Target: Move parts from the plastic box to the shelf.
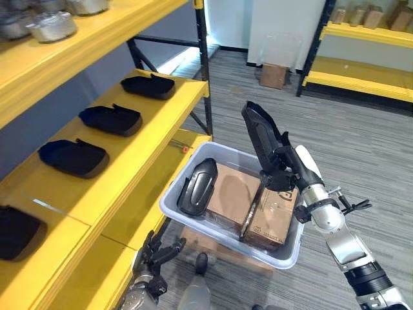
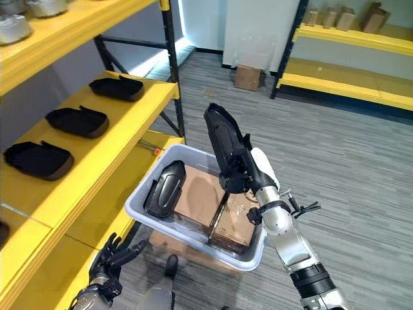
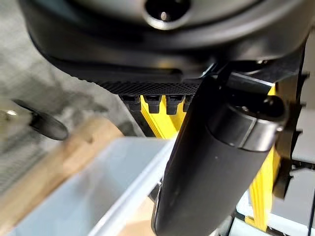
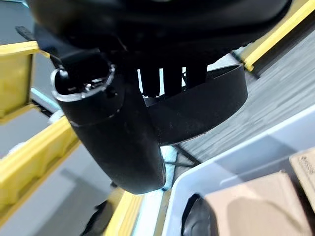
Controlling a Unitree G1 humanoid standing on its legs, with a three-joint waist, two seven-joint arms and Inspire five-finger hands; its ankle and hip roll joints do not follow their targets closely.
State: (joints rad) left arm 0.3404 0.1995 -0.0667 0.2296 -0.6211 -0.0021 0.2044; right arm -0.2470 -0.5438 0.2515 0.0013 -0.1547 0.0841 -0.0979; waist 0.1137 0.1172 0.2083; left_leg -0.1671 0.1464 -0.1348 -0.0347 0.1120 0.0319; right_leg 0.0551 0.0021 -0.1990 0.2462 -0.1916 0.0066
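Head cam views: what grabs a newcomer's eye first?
The right hand holding a long black part upright above the grey plastic box. Next, the row of similar black parts already lying on the yellow shelf to the robot's left. Another black part leans inside the box beside cardboard cartons.

Bright even indoor light, soft shadows, wrist views blurred up close
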